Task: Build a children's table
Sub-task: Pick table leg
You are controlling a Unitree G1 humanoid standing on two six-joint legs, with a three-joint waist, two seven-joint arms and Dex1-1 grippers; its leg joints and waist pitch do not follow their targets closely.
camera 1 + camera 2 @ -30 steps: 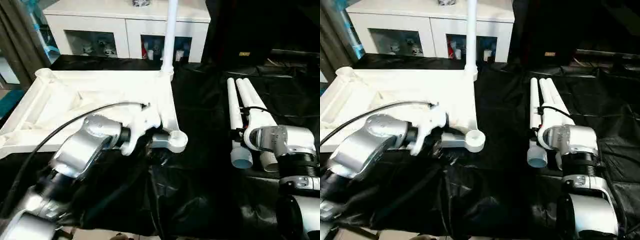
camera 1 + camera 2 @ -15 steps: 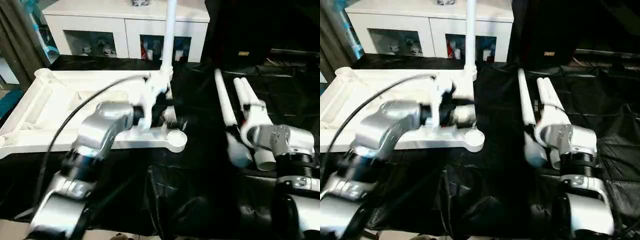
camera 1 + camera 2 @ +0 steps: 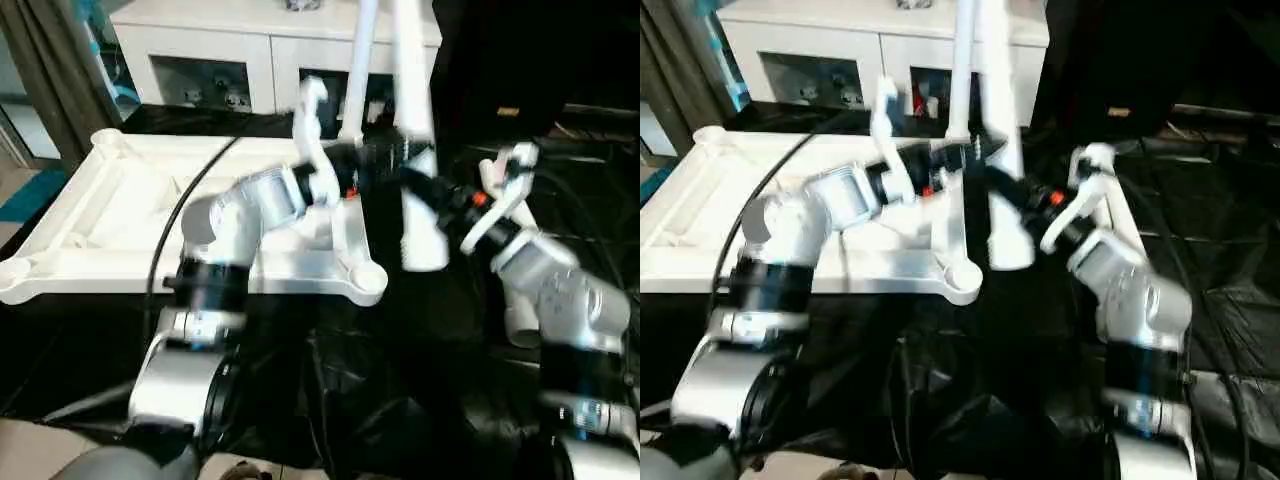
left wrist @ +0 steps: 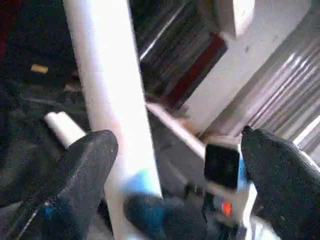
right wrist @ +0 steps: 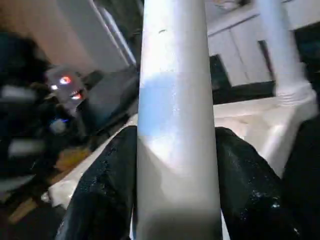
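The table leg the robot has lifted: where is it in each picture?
Left eye: leg upright, centre, right of the tabletop.
Right eye: leg upright, centre.
Left wrist: leg beside the open left hand.
Right wrist: leg clamped in the right hand.
Shared landmark: the tabletop.

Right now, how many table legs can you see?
4: one leg standing upright in the tabletop far corner socket, one leg lifted in the right gripper, two lying on the black sheet behind the right arm.
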